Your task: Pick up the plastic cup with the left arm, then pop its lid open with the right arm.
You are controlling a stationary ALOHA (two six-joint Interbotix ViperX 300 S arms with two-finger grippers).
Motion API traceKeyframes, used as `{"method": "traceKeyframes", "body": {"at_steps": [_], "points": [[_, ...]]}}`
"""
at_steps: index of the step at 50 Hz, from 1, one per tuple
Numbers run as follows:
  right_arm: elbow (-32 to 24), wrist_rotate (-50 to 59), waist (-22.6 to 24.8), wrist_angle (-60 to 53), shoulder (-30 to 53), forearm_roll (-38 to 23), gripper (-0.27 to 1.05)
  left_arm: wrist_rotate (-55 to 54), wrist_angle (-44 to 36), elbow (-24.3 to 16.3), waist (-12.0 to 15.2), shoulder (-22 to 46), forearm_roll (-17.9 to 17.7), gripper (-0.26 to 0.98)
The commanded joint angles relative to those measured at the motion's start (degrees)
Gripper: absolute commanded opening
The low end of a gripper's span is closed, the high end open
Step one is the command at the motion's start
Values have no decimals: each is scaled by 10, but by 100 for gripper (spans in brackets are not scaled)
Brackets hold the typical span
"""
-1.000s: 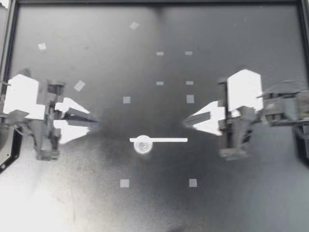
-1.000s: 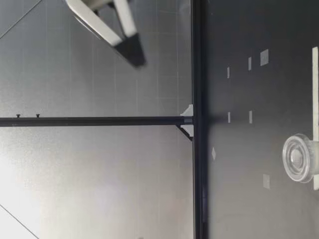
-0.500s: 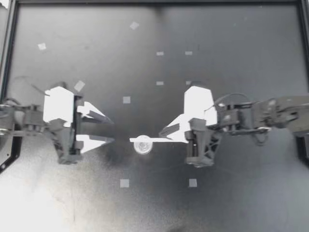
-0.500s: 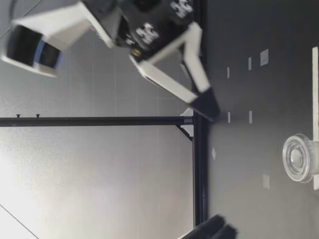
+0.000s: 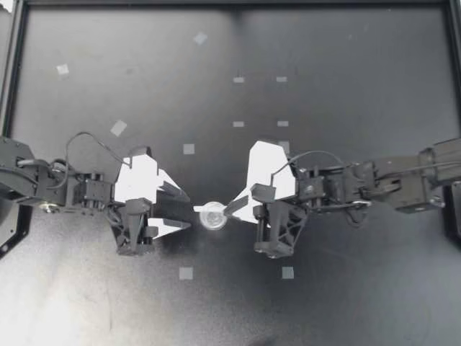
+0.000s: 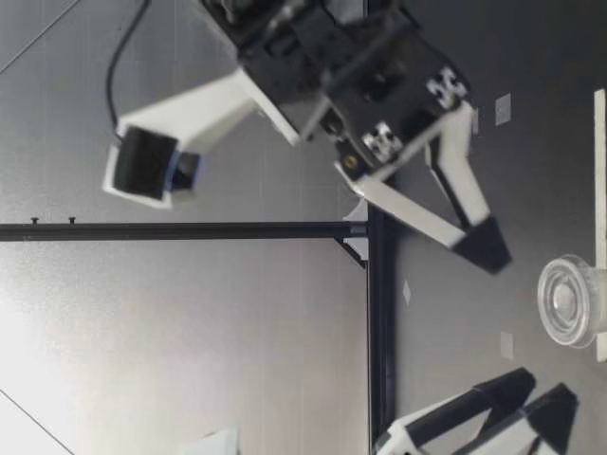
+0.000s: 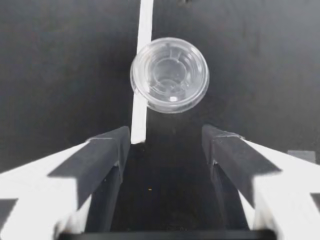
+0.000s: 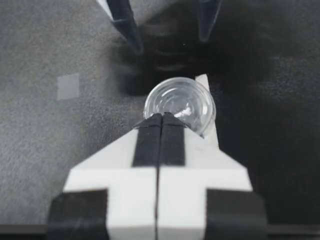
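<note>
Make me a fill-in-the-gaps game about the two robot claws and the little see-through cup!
1. The fingers of the left gripper stand ____.
2. The fingers of the right gripper are pressed ____.
3. The clear plastic cup sits on a strip of ____ tape.
Missing words: open; together; white.

Seen from above, the clear cup (image 5: 213,215) was hemmed in at 9 o'clock by my left gripper (image 5: 183,210), fingers spread, and at 3 o'clock by my right gripper (image 5: 232,208), fingers pressed together. Toward 12 and 6 o'clock the table (image 5: 346,65) lay open, bearing only flat tape squares (image 5: 186,273).
</note>
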Motion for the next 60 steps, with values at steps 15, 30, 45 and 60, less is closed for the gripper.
{"method": "traceKeyframes", "body": {"at_steps": [15,30,45,60], "points": [[-32,2,4,-5,17,-1,-7,0,-6,-27,-4,30,0,60],[-30,2,3,-3,25,-1,-7,1,-20,-40,-4,55,0,60],[-25,2,2,-1,28,0,-7,0,-41,-49,-4,69,0,60],[-17,3,2,1,33,0,-7,0,-40,-58,-4,76,0,60]]}}
